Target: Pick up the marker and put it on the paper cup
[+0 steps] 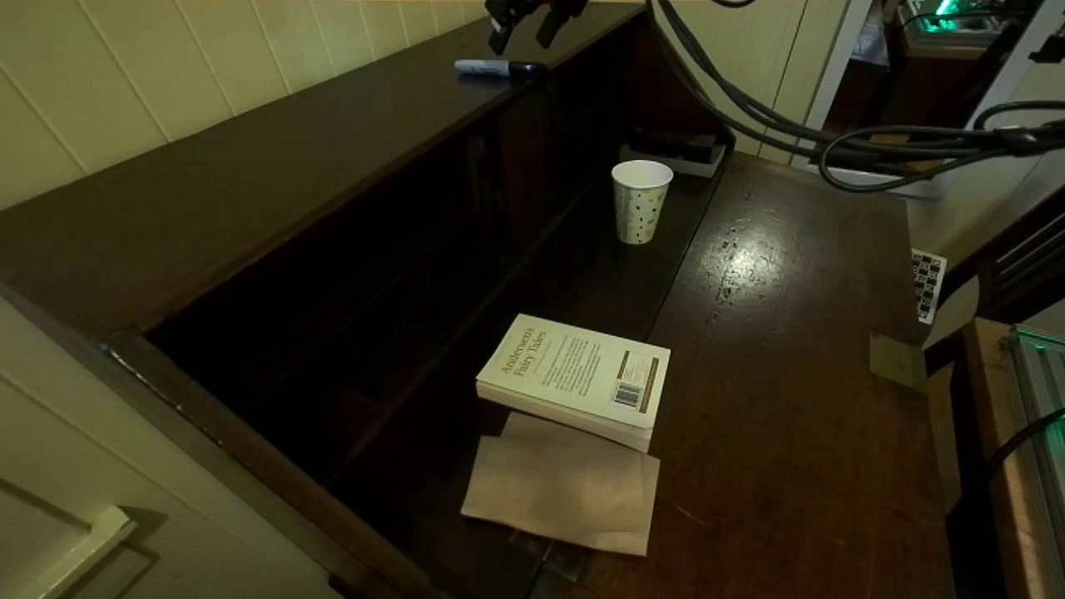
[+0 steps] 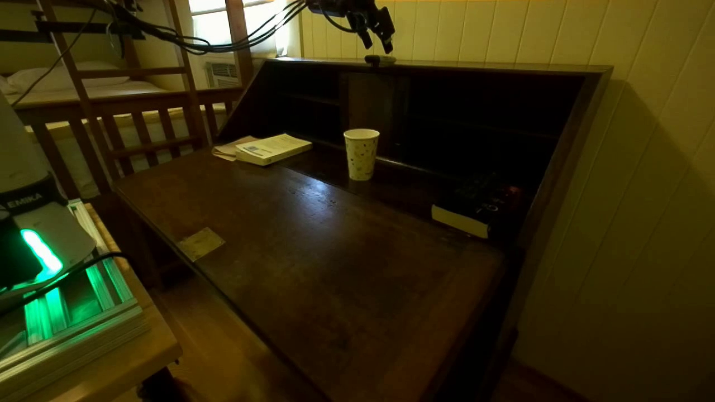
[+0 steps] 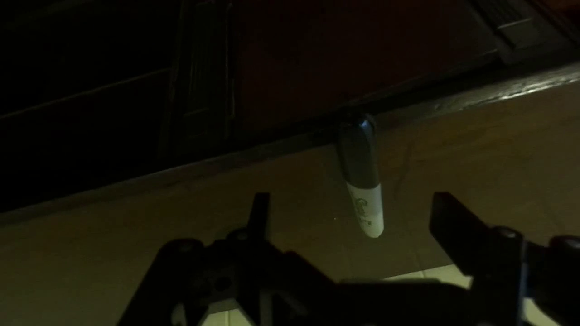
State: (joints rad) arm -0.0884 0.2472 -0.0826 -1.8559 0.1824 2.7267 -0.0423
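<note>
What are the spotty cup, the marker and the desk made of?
The paper cup looks like matte, maybe coated, paper: tapered, printed with small marks. The marker is probably smooth plastic: its dark end catches a glint. The desk seems to be varnished wood, brown with a shiny glare patch; maybe veneer.

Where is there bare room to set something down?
Free: the writing leaf between paper cup and brass-coloured plate; also between paper cup and Andersen's Fairy Tales paperback. Crowded: marker beneath open gripper; paperback close beside brown paper.
</note>
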